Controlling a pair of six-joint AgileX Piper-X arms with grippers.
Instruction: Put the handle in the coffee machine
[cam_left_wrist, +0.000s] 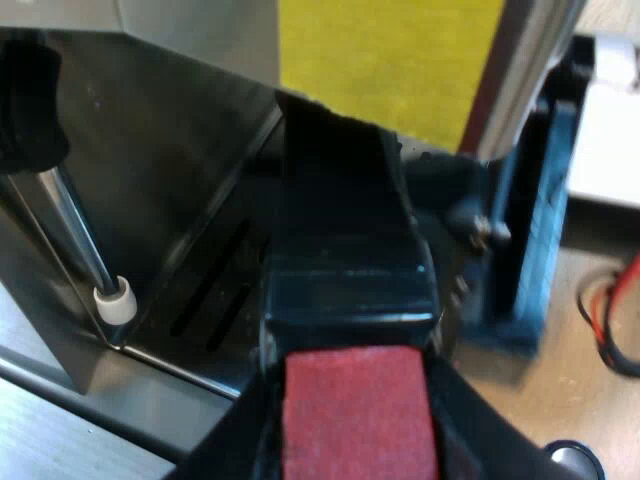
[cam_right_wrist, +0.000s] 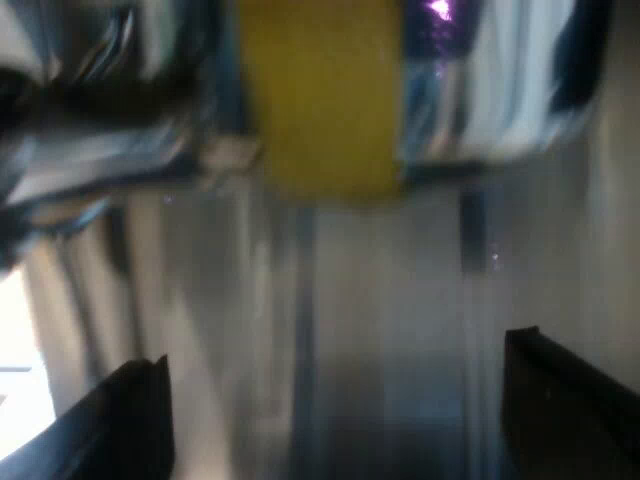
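Note:
The holder's dark handle (cam_left_wrist: 345, 240) runs from my left gripper (cam_left_wrist: 355, 450) up under the espresso machine (cam_left_wrist: 150, 150), and its red end (cam_left_wrist: 358, 415) sits between my black fingers (cam_left_wrist: 225, 445). The gripper is shut on the handle. The holder's metal head is hidden in the dark under the machine's front, below a yellow label (cam_left_wrist: 390, 60). My right gripper (cam_right_wrist: 340, 420) stands open with nothing between its fingers (cam_right_wrist: 125, 420), close in front of a blurred metal face of the espresso machine (cam_right_wrist: 380, 300) that carries a yellow patch (cam_right_wrist: 320, 90).
A steam wand with a white tip (cam_left_wrist: 114, 300) hangs beside the handle over the slotted drip tray (cam_left_wrist: 215, 300). My right arm is by the machine's side. The arm's red and black wires (cam_left_wrist: 610, 310) hang over the wooden table (cam_left_wrist: 520, 400).

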